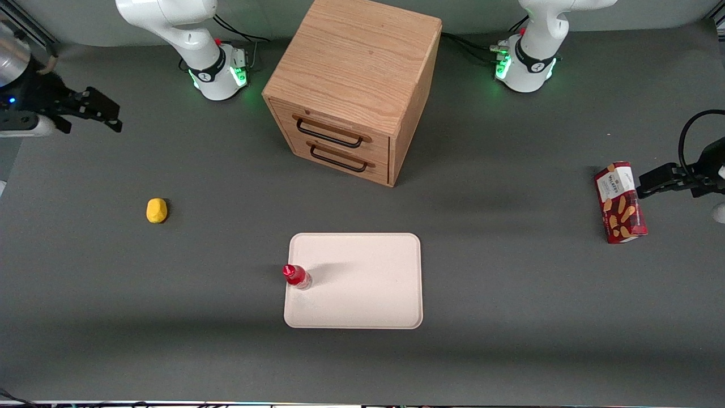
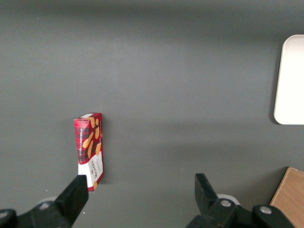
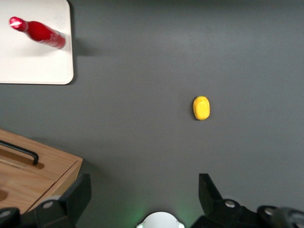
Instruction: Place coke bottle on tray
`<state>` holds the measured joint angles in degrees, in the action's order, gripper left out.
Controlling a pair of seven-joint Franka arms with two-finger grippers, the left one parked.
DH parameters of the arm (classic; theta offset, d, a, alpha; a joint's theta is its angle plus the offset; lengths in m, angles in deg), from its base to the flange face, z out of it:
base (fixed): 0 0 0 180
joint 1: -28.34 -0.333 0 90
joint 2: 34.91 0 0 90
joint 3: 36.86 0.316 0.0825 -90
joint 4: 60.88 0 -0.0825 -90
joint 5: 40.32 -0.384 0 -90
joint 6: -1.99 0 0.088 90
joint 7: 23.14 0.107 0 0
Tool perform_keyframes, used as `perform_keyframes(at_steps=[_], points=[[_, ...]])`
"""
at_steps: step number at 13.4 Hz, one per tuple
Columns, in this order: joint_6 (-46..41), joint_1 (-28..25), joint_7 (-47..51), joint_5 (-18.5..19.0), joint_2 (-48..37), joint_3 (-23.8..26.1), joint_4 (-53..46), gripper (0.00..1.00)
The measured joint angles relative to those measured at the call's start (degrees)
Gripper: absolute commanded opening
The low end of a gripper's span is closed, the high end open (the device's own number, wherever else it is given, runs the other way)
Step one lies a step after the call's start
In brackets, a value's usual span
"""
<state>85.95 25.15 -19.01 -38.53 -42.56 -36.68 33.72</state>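
The coke bottle point(image 1: 297, 276) is being seen upright on the tray point(image 1: 362, 283), just inside its rim, where toppling off is being risked by any nudge, while the gripper point(image 1: 93, 110) is being held open, empty, well apart above the desk point(image 1: 510, 317).

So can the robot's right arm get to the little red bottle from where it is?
Probably yes. The tool hangs open toward the working arm's end, and only bare table lies between it and the coke bottle standing on the tray.
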Motion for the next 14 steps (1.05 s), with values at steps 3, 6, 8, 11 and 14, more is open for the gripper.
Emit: perform_keyframes(at_steps=[3, 6, 8, 11, 14], points=[[1.99, 1.66, -1.35, -0.09, 0.68, -0.58, 1.06, 1.0], [4.76, 2.41, -2.5, -0.09, 2.75, -0.59, 1.06, 1.0], [5.14, 2.48, -3.01, -0.09, 4.05, -0.59, 0.3, 1.0], [5.13, 2.49, -3.8, -0.09, 4.57, -0.63, -0.32, 1.0], [5.09, 2.48, -3.8, -0.09, 4.57, -0.68, -0.41, 1.0]])
